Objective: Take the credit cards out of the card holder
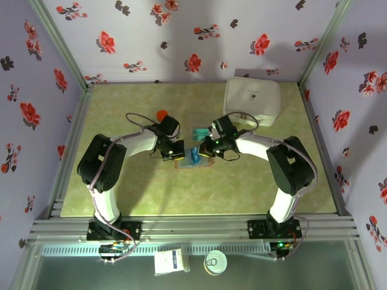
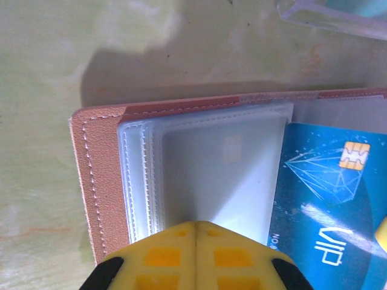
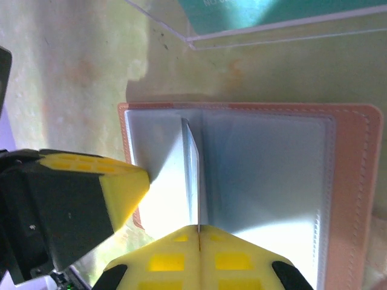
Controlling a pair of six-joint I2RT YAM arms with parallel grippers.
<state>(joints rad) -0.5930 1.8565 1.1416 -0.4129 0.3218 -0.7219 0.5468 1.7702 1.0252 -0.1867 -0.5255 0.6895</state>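
Overhead: left gripper pinched together, tips down on the card holder beneath; right gripper facing it, clamped on a blue credit card between the two; clear tray just beyond both. Left wrist: fingers pressed flush, holder's clear sleeves at the tips, blue credit card partly out to their right. Right wrist: right gripper closed on the card's thin edge, upright ahead of the tips; card holder open flat underneath; teal card in the tray beyond.
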